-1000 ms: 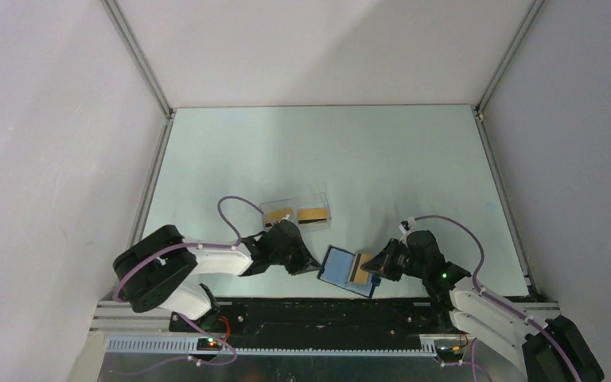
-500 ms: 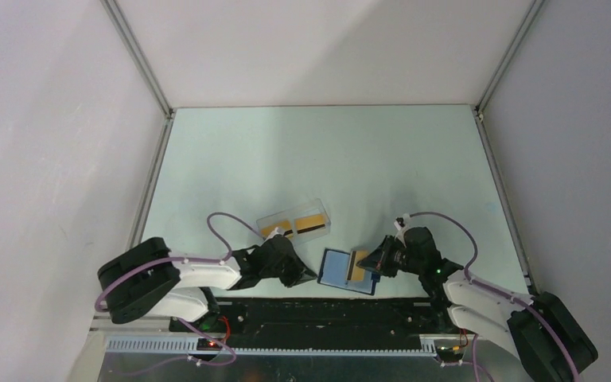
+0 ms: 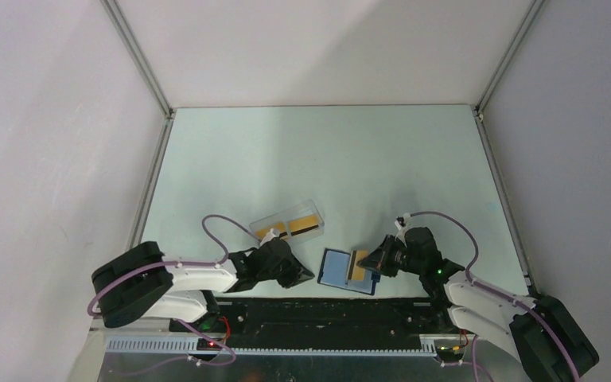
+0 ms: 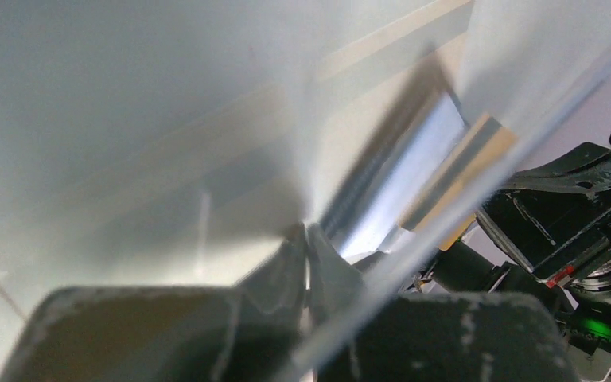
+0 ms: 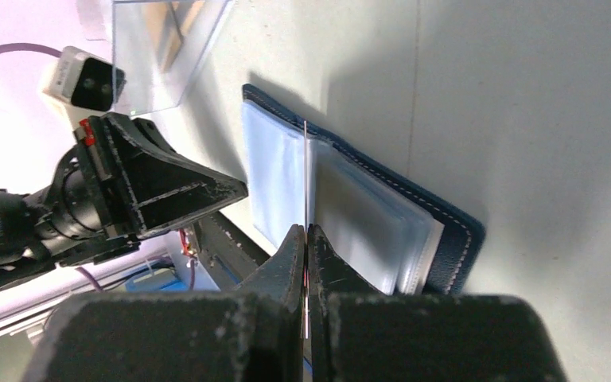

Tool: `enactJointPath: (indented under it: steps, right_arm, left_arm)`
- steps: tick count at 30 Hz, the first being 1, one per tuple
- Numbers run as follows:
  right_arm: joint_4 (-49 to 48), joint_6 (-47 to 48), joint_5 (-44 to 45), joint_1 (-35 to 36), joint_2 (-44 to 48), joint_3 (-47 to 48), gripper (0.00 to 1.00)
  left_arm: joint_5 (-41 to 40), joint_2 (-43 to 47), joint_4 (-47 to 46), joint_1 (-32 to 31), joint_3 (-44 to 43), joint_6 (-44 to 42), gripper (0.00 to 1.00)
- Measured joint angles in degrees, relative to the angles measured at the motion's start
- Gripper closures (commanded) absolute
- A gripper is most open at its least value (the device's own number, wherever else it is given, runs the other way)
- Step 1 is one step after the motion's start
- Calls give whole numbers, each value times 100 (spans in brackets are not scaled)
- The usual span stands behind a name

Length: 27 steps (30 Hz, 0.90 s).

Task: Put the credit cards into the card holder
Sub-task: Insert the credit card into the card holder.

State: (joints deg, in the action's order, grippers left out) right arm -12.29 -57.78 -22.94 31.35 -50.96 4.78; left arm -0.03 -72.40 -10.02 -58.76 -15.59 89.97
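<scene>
The dark navy card holder [image 3: 336, 269] lies open near the table's front edge, its light blue slots facing up; it also shows in the right wrist view [image 5: 366, 215]. My right gripper [image 3: 373, 262] is shut on a gold-tan credit card [image 3: 359, 265], seen edge-on in the right wrist view [image 5: 306, 175], standing over the holder's middle fold. My left gripper [image 3: 309, 275] is shut, its tips at the holder's left edge [image 4: 308, 235]. Two more credit cards [image 3: 309, 224] lie in the clear tray.
The clear plastic tray [image 3: 282, 215] sits just behind my left gripper and crosses the left wrist view as a blurred edge [image 4: 477, 175]. The black base rail [image 3: 326, 306] runs along the near edge, close below the holder.
My left arm has drawn back toward the near edge and the clear tray has shifted slightly left and nearer. The card holder has settled flatter. My right gripper keeps the card over the holder.
</scene>
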Motion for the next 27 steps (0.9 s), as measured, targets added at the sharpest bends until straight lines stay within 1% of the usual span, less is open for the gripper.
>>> enactJointPath:
  steps: [2, 4, 9, 10, 12, 14, 15, 17, 22, 27]
  right_arm:
    - [31, 39, 33, 0, -68, 0, 100]
    - [20, 50, 63, 0, -129, 0, 100]
    - [-293, 13, 22, 2, -407, -13, 100]
    - [-350, -7, 9, 0, -446, -17, 100]
    - [-455, -50, -13, 2, -520, -24, 100]
    - [-533, -70, -26, 0, -564, -26, 100]
    - [-577, -72, -37, 2, -579, -26, 100]
    - [-654, -74, -48, 0, -597, -26, 100]
    - [-734, -79, -74, 2, -610, -26, 100]
    - [-608, -72, -24, 2, -522, -26, 100]
  left_arm:
    - [11, -120, 24, 0, -111, -79, 74]
    - [22, -229, 39, 0, -264, -190, 71]
    - [44, -487, 52, 2, -522, -367, 73]
    - [48, -507, 55, 2, -535, -398, 74]
    - [59, -527, 55, 11, -542, -409, 79]
    - [87, -553, 55, 28, -542, -428, 86]
    - [118, -579, 50, 42, -544, -457, 93]
    - [179, -654, 11, 50, -553, -457, 99]
    - [284, -800, -72, 55, -634, -457, 100]
    - [321, -828, -103, 55, -640, -455, 100]
